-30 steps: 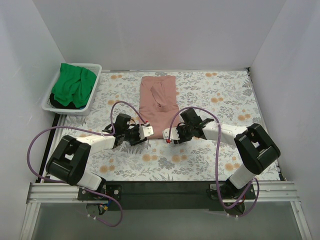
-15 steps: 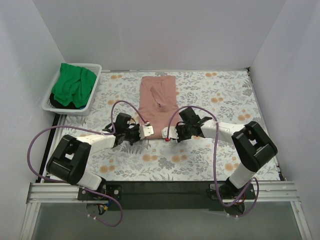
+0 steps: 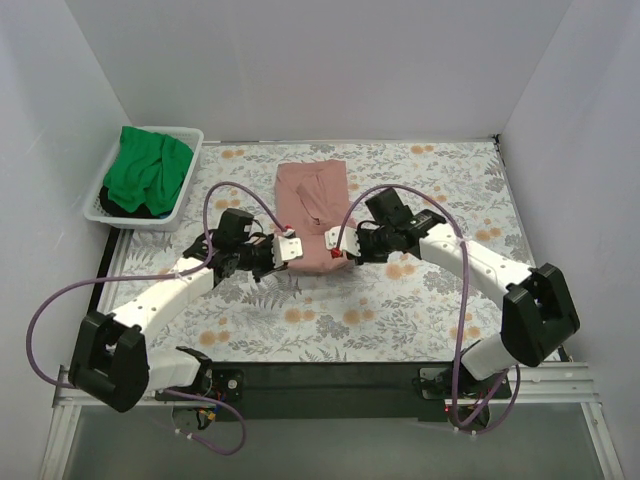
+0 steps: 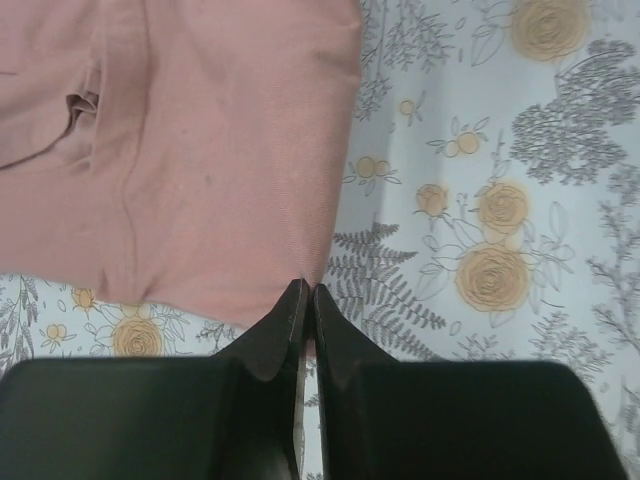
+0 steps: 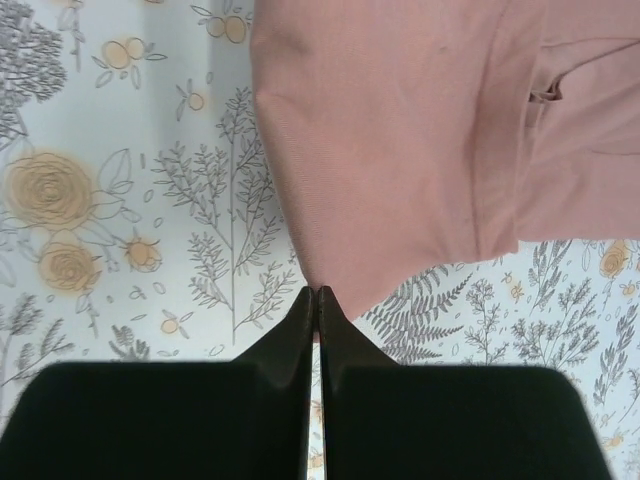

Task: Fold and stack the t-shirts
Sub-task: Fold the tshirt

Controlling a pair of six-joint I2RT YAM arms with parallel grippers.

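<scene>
Pink t-shirt (image 3: 312, 205) now shorter, hem farther back — long axis near-to-far

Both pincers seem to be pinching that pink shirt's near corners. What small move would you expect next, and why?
Probably keep lifting both corners together and carry them toward the far edge. The left pincer and right pincer are each shut on a near corner of the pink t-shirt, which lies in a narrow strip with its near end lifted, so halving it looks next.
</scene>
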